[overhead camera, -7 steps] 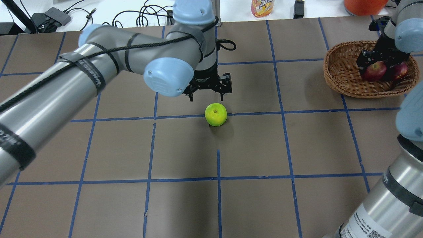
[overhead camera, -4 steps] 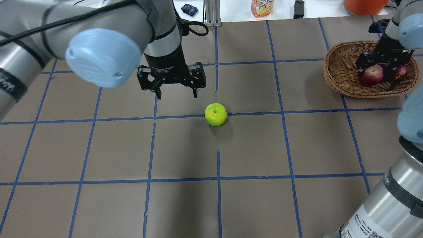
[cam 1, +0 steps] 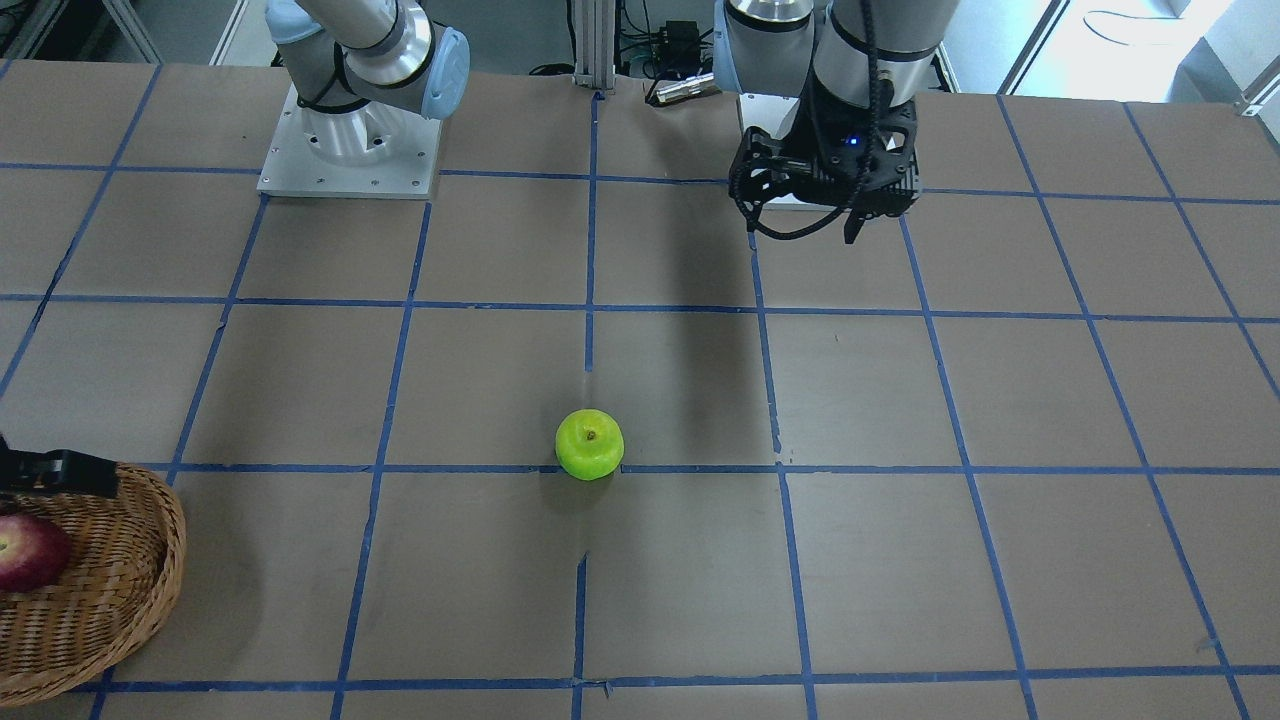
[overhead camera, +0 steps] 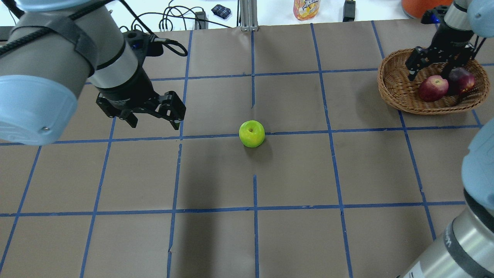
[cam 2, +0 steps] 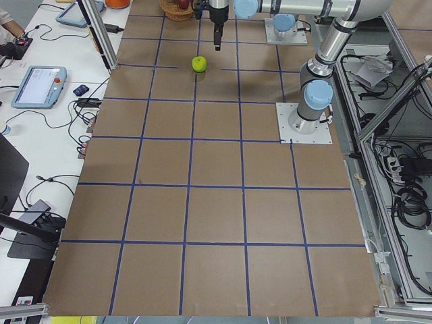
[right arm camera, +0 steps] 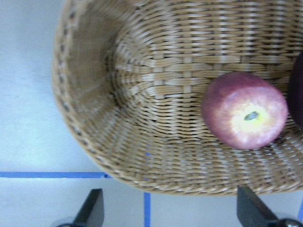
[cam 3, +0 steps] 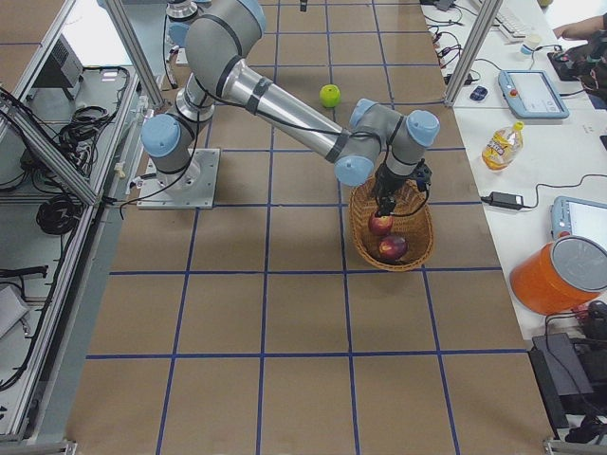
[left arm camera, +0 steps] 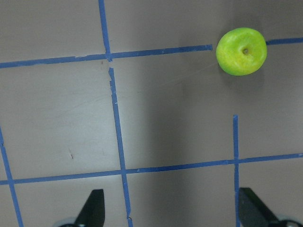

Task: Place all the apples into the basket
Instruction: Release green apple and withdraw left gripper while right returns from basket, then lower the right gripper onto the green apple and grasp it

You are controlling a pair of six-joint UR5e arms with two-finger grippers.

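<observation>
Open tabletop all around the green apple; free floor in the basket beside the red apple.

Lime-green apple frame centre. Red apple, yellowish dimple, and dark maroon apple upper right. Basket brown woven wicker. Table brown, blue-tape grid.

Left gripper, jaws spread and pointing down, hangs to the left of the green apple; right gripper, jaws likewise spread, far to its right.
</observation>
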